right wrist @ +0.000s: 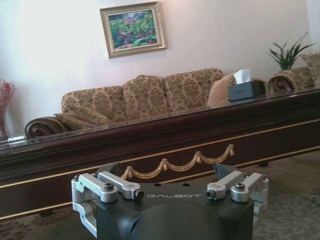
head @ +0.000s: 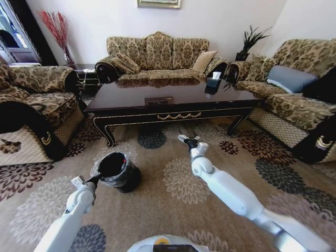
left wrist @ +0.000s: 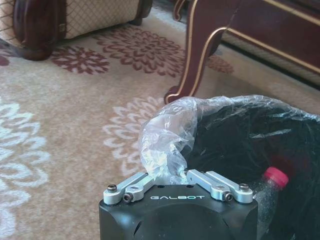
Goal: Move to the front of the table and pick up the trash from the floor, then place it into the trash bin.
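one left hand [left wrist: 170, 176] pinching trash bin [head: 119, 171] liner, right hand [head: 185, 139] apart

The table [head: 168, 102] stands on the floor [head: 173, 184] before the sofa [head: 157, 55]. A tissue box [head: 212, 83] sits near the table's far right corner. The trash bin [head: 119, 170] stands before the table's front left leg (a bottle [left wrist: 270, 192] lies inside).

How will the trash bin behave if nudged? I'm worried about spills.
The trash bin looks small and light, so it would probably slide on the floor. The left gripper pinches its thin liner, which would likely stretch or crumple.
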{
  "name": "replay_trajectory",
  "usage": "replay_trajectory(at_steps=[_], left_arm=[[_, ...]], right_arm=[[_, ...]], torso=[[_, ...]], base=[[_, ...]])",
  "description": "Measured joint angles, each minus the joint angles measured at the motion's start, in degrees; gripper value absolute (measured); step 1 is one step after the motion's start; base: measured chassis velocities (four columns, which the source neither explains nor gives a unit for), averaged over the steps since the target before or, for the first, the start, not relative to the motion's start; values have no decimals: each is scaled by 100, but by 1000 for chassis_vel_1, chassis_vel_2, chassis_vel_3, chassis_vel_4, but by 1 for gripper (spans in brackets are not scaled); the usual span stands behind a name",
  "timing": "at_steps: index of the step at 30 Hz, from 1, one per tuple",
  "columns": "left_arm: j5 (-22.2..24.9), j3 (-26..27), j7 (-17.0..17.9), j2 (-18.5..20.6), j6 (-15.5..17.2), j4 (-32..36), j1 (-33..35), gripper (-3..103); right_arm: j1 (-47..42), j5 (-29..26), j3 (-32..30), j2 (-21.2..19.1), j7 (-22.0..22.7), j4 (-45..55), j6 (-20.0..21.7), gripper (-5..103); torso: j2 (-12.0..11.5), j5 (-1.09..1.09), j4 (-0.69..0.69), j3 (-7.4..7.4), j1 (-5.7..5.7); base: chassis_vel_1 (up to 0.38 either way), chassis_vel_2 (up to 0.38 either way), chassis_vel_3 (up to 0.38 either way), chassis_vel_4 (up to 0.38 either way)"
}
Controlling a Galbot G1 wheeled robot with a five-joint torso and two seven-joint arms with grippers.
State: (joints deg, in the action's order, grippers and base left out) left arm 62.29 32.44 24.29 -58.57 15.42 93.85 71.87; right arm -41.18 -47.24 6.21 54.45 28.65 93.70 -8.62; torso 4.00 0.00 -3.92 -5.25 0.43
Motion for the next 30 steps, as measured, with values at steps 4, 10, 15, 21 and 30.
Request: replay_trajectory(at_steps=[4, 10, 15, 21, 30], left_arm=[[42, -84, -2, -27, 8, -215, -169, 3], [14, -242, -11, -75, 29, -345, -336, 3], [-27, -259, 47, -123, 116, -563, -539, 3], [215, -239, 316, -143, 348, -308, -492, 16], [57, 119, 517, 184, 373, 864, -10, 49]], right_arm=[[-500, 67, -435, -53, -84, 102, -34, 100], [-952, 172, -740, -147, -251, 258, -64, 100], [-1157, 161, -905, -126, -284, 319, -77, 100], [-1333, 138, -1011, -237, -293, 479, -76, 100], [-1418, 29, -1242, -307, -202, 712, -54, 100]], torso=[[0, 1, 2, -1, 0], [0, 1, -2, 0, 0], [0, 2, 3, 0, 0], [0, -2, -1, -1, 0], [0, 2, 3, 0, 0]], base=[[0, 0, 0, 0], [0, 0, 0, 0], [0, 0, 0, 0], [0, 0, 0, 0], [0, 0, 0, 0]])
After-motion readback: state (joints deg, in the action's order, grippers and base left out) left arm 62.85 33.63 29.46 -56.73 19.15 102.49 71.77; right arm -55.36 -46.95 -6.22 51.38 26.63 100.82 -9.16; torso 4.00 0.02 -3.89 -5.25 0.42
